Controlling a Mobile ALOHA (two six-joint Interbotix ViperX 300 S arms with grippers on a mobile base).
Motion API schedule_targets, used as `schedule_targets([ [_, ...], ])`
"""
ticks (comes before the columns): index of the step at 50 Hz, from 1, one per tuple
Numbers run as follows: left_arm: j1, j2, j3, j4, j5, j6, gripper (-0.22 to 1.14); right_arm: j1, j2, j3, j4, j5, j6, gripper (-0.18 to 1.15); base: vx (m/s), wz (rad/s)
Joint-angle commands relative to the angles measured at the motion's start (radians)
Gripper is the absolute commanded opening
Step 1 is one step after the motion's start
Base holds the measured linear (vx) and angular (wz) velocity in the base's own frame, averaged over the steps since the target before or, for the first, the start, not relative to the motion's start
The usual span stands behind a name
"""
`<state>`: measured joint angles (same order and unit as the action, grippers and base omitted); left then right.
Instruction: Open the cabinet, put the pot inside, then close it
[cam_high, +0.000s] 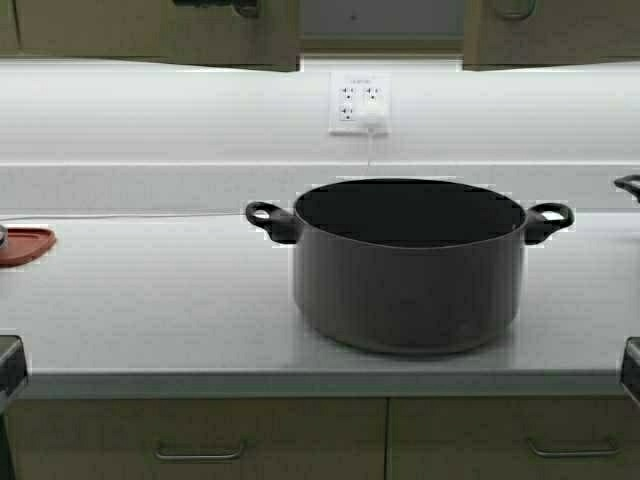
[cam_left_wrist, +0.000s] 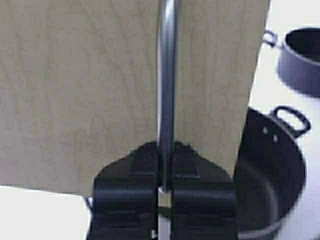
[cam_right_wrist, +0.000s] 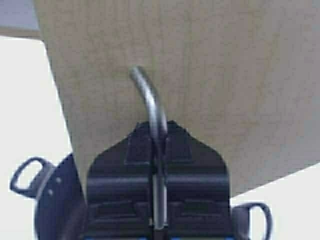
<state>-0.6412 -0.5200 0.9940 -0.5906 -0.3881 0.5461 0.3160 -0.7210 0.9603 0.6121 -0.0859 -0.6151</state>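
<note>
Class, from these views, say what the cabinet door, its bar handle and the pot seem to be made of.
Cabinet door: pale wood or wood-look laminate, matt, faint grain. Bar handle: metal, brushed silver sheen. Pot: likely coated metal, dark-grey matt; loop handles look like black plastic.

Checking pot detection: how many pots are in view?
2. The pot sits mid-counter, below the cabinet doors. A second dark pot shows beyond it in the left wrist view; only its handle pokes in at the high view's right edge. More may be off-frame.
</note>
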Motion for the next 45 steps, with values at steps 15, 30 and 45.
schedule_targets([
  [15, 0.212, -0.097, -0.031, -0.002, 0.183, 0.014, 0.32, -0.094, -0.037, -0.054, -0.046, 0.241, -0.003, 0.43, -0.09, -0.07],
  [30, 0.224, -0.164, 0.012, 0.0, 0.304, 0.014, 1.03, -0.189, -0.1, -0.124, -0.118, 0.575, 0.008, 0.96, -0.07, -0.09],
  [45, 0.224, -0.287, 0.008, 0.003, 0.537, 0.012, 0.9, -0.193, -0.175, -0.193, -0.144, 0.845, 0.051, 0.91, -0.05, 0.0],
])
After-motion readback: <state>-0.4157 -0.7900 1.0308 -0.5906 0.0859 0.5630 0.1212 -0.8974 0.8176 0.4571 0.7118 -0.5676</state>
